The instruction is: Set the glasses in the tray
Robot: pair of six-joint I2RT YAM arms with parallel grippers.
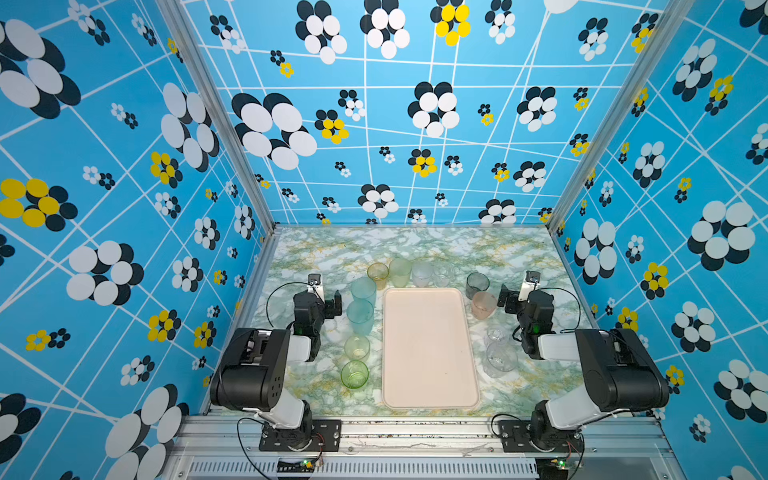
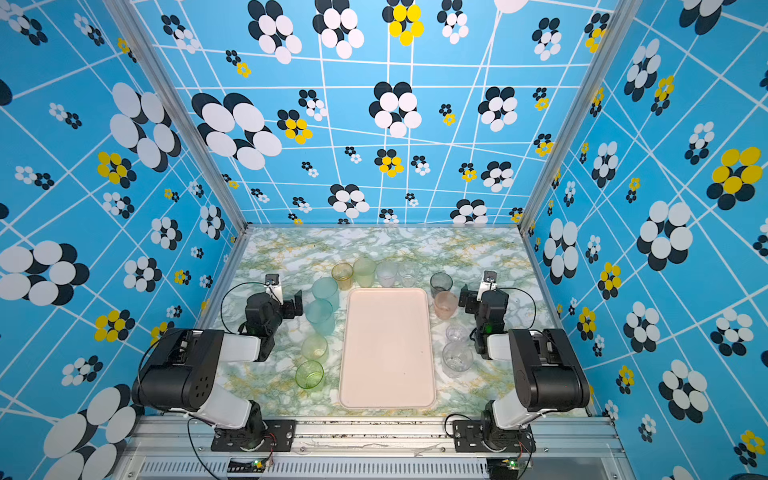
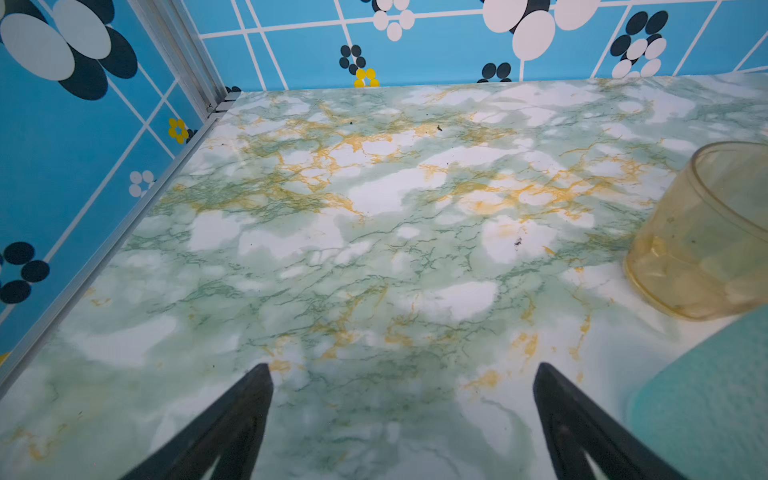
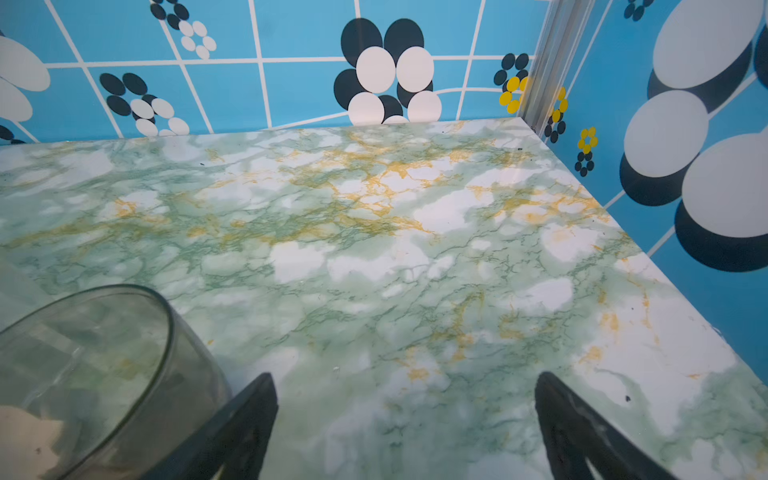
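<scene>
The cream-pink tray (image 1: 428, 353) (image 2: 386, 353) lies at the table's middle with nothing in it. Several glasses stand round it: an amber one (image 1: 377, 274) (image 3: 702, 232), teal ones (image 1: 363, 291) (image 3: 706, 407) and green ones (image 1: 354, 374) to its left, pale ones (image 1: 422, 274) behind, and smoky grey (image 1: 477, 284) (image 4: 95, 374), pink (image 1: 483, 304) and clear ones (image 1: 500, 359) to its right. My left gripper (image 1: 328, 301) (image 3: 403, 370) stands open beside the teal glasses, over bare table. My right gripper (image 1: 517, 297) (image 4: 405, 378) is open just right of the grey and pink glasses, holding nothing.
The marble-patterned table (image 1: 415, 245) is walled in by blue flowered panels (image 1: 124, 208) on the left, back and right. Both arms reach out over the table from the front rail (image 1: 415, 432). Bare table lies behind the row of glasses.
</scene>
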